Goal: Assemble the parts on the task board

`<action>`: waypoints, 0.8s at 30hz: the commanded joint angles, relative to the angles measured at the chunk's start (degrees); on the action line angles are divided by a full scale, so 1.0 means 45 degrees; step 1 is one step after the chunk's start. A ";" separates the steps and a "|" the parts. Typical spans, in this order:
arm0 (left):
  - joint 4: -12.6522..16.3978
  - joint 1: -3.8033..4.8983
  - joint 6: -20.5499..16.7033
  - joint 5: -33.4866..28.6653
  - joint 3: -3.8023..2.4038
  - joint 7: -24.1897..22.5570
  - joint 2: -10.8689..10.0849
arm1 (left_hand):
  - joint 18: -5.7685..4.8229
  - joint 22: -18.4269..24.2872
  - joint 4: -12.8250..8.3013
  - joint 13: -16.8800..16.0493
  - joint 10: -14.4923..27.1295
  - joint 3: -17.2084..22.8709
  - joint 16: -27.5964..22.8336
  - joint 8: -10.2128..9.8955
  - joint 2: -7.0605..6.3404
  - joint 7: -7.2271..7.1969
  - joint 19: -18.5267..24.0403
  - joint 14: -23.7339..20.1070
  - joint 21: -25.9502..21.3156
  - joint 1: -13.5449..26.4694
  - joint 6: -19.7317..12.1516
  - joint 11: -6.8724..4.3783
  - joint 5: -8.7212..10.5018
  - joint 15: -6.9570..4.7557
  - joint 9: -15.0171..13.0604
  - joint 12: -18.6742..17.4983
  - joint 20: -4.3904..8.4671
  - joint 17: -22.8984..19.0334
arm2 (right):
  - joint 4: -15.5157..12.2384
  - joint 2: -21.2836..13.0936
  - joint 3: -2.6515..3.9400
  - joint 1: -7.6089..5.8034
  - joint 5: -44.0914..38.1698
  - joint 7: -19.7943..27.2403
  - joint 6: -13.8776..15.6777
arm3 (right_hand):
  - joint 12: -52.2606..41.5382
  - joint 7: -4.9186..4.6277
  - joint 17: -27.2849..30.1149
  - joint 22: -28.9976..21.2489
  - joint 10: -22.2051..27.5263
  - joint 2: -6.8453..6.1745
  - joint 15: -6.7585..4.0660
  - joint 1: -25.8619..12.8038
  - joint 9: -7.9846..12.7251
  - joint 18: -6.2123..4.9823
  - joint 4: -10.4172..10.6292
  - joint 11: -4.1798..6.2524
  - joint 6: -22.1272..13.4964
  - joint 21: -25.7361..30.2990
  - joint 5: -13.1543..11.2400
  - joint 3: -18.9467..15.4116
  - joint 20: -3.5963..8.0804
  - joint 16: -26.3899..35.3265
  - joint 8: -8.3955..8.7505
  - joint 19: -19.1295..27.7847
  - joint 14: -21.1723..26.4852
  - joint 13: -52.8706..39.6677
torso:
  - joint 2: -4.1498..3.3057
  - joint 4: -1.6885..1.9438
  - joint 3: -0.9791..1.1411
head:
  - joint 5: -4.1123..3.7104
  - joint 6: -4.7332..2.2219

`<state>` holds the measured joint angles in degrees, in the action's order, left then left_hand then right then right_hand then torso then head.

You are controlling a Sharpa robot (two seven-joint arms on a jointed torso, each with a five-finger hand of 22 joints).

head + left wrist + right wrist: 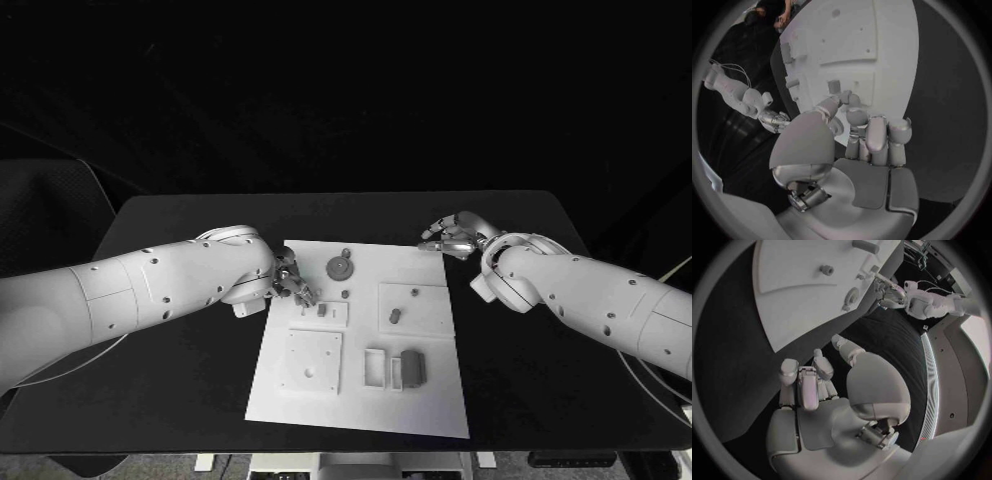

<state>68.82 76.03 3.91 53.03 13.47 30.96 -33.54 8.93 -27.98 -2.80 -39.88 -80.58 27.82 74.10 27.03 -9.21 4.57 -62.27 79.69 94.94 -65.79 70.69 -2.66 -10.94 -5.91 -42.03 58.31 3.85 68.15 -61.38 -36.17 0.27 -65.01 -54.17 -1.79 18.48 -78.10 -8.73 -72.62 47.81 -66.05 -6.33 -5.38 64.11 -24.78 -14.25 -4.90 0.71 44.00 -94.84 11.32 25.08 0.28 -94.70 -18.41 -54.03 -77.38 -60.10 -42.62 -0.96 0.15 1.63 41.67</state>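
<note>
Left hand [289,280] held over the task board [361,400] at its 9 o'clock edge, fingers curled, a small grey part gripped, right hand [450,238] set past the 1 o'clock corner, fingers curled, empty.

no legible text, labels or nos.

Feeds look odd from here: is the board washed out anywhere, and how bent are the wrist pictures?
Head view: task board bright against the black table, its parts readable, no glare. Left wrist view: fisheye curves the board's edges; left hand looms large. Right wrist view: same bending, right hand in front, board pale but not blown out.
</note>
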 commanded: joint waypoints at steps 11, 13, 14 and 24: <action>-0.0610 0.0304 0.2842 0.0445 -0.0018 0.0086 0.0586 | 0.1075 -0.0024 -0.0998 -0.0014 -0.0114 0.1113 0.0058 0.0054 0.1248 0.0020 -0.0055 0.0020 0.1217 -0.1334 0.0121 -0.0088 -0.0107 -0.0100 -0.0056 0.0076 0.0052 0.0020 | 0.0050 0.0106 0.0004 0.0054 -0.0017 0.0092 -0.0197 | -0.0006 -0.0224 0.0011 -0.0012 0.0081 -0.0003 0.0000 -0.0159 0.0014 -0.0167 0.0033 0.0022 0.0158 -0.0732 0.0056 0.0033 -0.0001 -0.0120 -0.0048 -0.0070 0.0090 0.0014 | -0.0005 0.0003 -0.0006 | 0.0002 0.0044; -0.0599 0.0315 0.2876 0.0718 -0.0015 0.0081 0.0601 | 0.1075 -0.0025 -0.0999 -0.0014 -0.0112 0.1119 0.0059 0.0053 0.1251 0.0020 -0.0055 0.0019 0.1218 -0.1336 0.0120 -0.0088 -0.0109 -0.0100 -0.0056 0.0076 0.0052 0.0020 | 0.0050 0.0118 0.0004 0.0058 -0.0015 0.0093 -0.0201 | -0.0006 -0.0224 0.0007 -0.0012 0.0081 -0.0002 0.0000 -0.0159 0.0014 -0.0167 0.0033 0.0022 0.0158 -0.0732 0.0056 0.0034 -0.0001 -0.0122 -0.0048 -0.0070 0.0087 0.0014 | -0.0003 0.0010 -0.0009 | -0.0003 0.0056; -0.0579 0.0315 0.2906 0.0995 -0.0015 0.0034 0.0606 | 0.1075 -0.0025 -0.0999 -0.0013 -0.0111 0.1120 0.0059 0.0053 0.1253 0.0020 -0.0054 0.0019 0.1218 -0.1337 0.0120 -0.0087 -0.0110 -0.0100 -0.0056 0.0076 0.0052 0.0020 | 0.0049 0.0118 0.0004 0.0059 -0.0014 0.0094 -0.0198 | -0.0007 -0.0224 0.0006 -0.0012 0.0081 -0.0002 0.0000 -0.0160 0.0014 -0.0167 0.0033 0.0022 0.0158 -0.0732 0.0056 0.0034 -0.0001 -0.0122 -0.0048 -0.0070 0.0085 0.0014 | -0.0001 0.0010 -0.0010 | -0.0007 0.0064; -0.0143 0.0315 0.2837 0.2550 -0.0005 -0.0054 0.0498 | 0.1074 -0.0027 -0.0999 -0.0013 -0.0104 0.1135 0.0062 0.0049 0.1261 0.0021 -0.0052 0.0014 0.1221 -0.1342 0.0115 -0.0086 -0.0114 -0.0099 -0.0058 0.0074 0.0052 0.0020 | 0.0049 0.0110 0.0004 0.0064 0.0004 0.0098 -0.0207 | -0.0007 -0.0224 0.0007 -0.0012 0.0081 -0.0002 0.0000 -0.0162 0.0014 -0.0167 0.0032 0.0022 0.0157 -0.0732 0.0056 0.0036 -0.0001 -0.0123 -0.0048 -0.0070 0.0085 0.0015 | 0.0012 0.0022 -0.0033 | -0.0022 0.0090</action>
<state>67.76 77.37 15.17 60.16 13.46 31.12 -31.27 8.93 -28.02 -2.64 -39.86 -80.70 27.98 74.10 27.07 -9.18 4.76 -62.26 79.75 94.94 -65.75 70.87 -2.58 -11.26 -6.03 -42.23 58.31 3.85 68.19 -61.12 -35.69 0.27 -64.75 -54.15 -1.78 18.37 -78.10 -8.70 -72.62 47.82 -66.06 -6.33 -5.38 64.11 -24.78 -14.25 -4.90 0.70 44.03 -94.84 11.32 25.08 0.28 -94.70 -18.41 -54.03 -77.38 -60.11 -42.59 -0.91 0.03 1.55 42.04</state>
